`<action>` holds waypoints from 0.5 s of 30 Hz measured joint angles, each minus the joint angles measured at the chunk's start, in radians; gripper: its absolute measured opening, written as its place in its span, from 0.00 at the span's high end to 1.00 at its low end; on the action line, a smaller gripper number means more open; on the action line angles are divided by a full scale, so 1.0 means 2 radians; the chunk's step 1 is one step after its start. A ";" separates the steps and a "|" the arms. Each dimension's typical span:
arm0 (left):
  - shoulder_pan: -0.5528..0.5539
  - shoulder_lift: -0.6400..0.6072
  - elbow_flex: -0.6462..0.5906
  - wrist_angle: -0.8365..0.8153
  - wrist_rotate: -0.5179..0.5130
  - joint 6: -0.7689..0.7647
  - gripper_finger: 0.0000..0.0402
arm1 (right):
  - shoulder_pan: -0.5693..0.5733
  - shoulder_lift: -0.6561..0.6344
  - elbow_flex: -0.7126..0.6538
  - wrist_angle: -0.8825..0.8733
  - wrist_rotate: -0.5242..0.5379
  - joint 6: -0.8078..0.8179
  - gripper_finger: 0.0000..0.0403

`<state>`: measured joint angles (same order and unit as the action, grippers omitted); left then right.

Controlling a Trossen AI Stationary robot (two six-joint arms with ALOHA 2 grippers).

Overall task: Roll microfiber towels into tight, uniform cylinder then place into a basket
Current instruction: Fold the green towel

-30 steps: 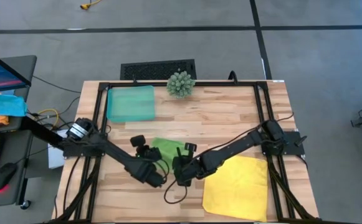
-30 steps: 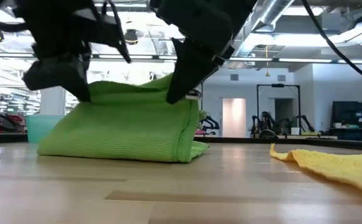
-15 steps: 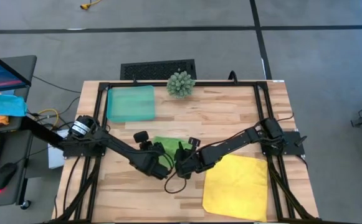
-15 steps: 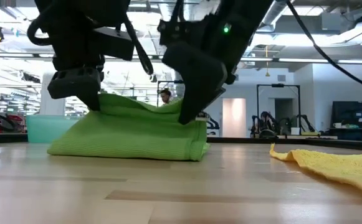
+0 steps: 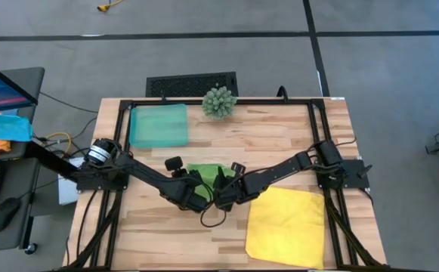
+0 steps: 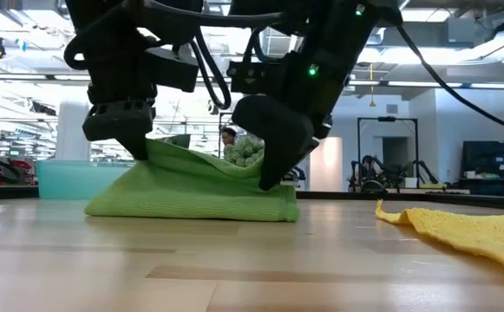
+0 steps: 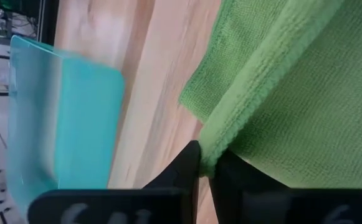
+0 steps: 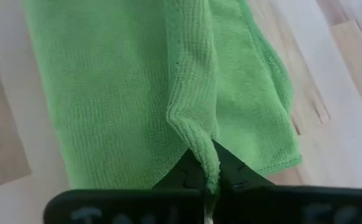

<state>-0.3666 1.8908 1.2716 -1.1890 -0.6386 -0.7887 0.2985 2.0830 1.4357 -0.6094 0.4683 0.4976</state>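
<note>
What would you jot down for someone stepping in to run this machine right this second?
Left gripper: fingers shut on an edge of the leaf-green microfiber towel, mid-table.
Right gripper: fingers shut on the same towel's edge.
Green towel: partly folded over, not a tight roll.
Bright yellow microfiber towel: flat, near the right arm, untouched.
Translucent teal plastic basket: far left corner, nothing in it.
Left: finish rolling green, roll yellow, put both in the basket.

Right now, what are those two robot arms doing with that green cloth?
Both arms are folding the green towel mid-table. The left gripper and right gripper are each shut on an edge of it, lifted over the folded part. The yellow towel lies flat nearby; the teal basket holds no towel.
</note>
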 joint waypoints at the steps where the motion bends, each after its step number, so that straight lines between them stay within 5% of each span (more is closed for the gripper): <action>1: 0.000 0.000 0.000 0.000 -0.001 0.000 0.94 | 0.000 0.000 0.000 0.000 -0.001 0.000 0.95; 15: 0.000 0.000 0.000 -0.004 0.030 0.029 0.60 | 0.000 0.000 0.000 0.001 -0.002 -0.002 0.94</action>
<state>-0.3664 1.8908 1.2713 -1.1960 -0.5796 -0.7303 0.2985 2.0830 1.4353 -0.6071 0.4652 0.4931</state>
